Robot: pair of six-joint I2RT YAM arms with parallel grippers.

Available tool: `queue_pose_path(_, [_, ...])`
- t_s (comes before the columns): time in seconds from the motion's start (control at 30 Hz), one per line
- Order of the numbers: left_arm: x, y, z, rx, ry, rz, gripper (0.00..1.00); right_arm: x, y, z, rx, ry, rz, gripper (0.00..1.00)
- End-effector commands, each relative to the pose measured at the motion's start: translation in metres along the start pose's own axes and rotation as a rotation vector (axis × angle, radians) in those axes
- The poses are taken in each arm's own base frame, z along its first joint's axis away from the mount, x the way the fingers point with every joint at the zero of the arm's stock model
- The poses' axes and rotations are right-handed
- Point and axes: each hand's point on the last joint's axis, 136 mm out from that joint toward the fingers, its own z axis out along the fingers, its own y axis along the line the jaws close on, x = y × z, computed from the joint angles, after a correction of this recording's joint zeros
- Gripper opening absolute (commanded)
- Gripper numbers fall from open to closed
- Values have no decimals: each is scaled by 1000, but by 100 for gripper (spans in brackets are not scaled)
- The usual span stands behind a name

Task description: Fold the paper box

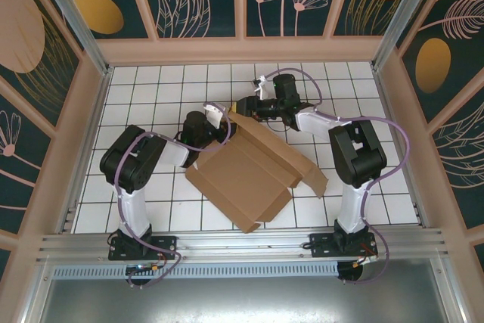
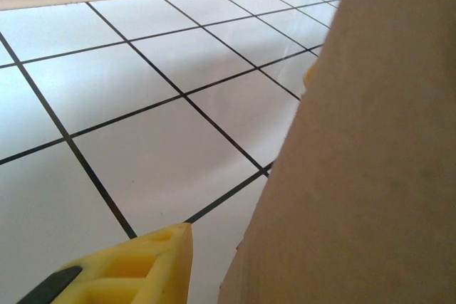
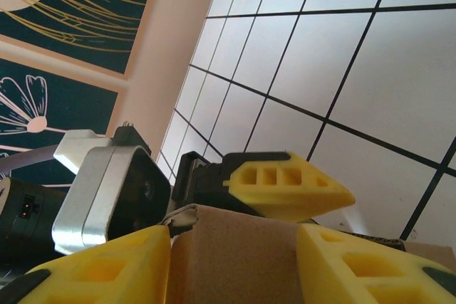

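Left of centre, the left gripper [image 1: 221,120] has its jaws parted loosely around the raised flap of the paper box [image 1: 242,175] mid-frame, and just right the right gripper [image 1: 248,109] pinches that flap's top edge, so I'd fold slowly along the crease.

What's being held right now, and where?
Right gripper pinches the box by the top edge of its raised flap. Left gripper straddles that flap with a gap, no grip.
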Motion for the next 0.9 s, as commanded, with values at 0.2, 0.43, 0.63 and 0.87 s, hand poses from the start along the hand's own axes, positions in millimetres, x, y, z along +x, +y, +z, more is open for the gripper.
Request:
queue_pose_path(0.2, [-2,-9,12,50,-14,-15,16,33,-24,4,33,74,117,48])
queue_pose_path(0.43, [2,-7,10,34,-7,1,0,32,-24,3,35,71,117,48])
queue_pose_path(0.63, [-1,-9,12,53,-23,-7,19,31,-22,2,26,67,118,48])
queue_pose_path(0.87, [5,-10,14,64,-21,-30,32,30,-19,2,7,59,122,48])
